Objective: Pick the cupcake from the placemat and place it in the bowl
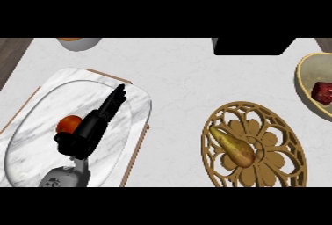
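My left hand (88, 132) lies over a white marble tray (39, 132) at the left. Its fingers (113, 101) are straight and point up and to the right. A small orange-red round thing (66, 124) sits on the tray against the thumb side of the hand, partly hidden by it; I cannot tell whether it is the cupcake. A round golden openwork placemat (272, 145) lies at the lower right with a tan, pear-shaped thing (233, 147) on its left part. A cream bowl (304, 90) shows at the right edge with a dark red thing (322, 91) inside. My right hand is out of sight.
A pale cup (79, 43) with an orange top stands at the upper left edge. A black block (253, 46) sits at the top middle. A thin wooden rim (137, 145) frames the tray. White counter (182, 88) separates tray and placemat.
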{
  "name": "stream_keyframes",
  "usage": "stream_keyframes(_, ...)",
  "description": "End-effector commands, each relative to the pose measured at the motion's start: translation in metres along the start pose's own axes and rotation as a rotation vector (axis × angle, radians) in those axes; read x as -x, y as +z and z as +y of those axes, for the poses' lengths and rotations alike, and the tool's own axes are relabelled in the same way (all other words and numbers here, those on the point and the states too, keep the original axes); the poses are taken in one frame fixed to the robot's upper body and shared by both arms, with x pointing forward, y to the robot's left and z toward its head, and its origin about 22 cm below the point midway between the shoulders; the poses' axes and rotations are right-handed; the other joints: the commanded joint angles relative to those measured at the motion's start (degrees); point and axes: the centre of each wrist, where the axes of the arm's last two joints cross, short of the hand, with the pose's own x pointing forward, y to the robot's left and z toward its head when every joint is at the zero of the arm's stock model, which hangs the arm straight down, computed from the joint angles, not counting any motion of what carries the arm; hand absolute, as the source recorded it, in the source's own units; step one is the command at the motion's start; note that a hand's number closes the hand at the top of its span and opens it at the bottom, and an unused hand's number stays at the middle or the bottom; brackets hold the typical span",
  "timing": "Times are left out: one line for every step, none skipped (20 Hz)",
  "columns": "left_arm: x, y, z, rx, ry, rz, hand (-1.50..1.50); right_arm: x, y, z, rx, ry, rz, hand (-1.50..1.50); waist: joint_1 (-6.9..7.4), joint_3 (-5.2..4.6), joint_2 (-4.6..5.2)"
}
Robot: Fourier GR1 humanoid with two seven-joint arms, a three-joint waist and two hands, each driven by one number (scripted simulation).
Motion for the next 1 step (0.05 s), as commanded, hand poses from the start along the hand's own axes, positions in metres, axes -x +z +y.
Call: stream_keyframes(-0.0034, 0.0045, -0.0043, 0.002, 0.007, 0.010, 0.00, -0.0004, 0.0140, -0.0439, -0.034, -0.028, -0.004, -1.50, -0.04, 0.10, -0.18)
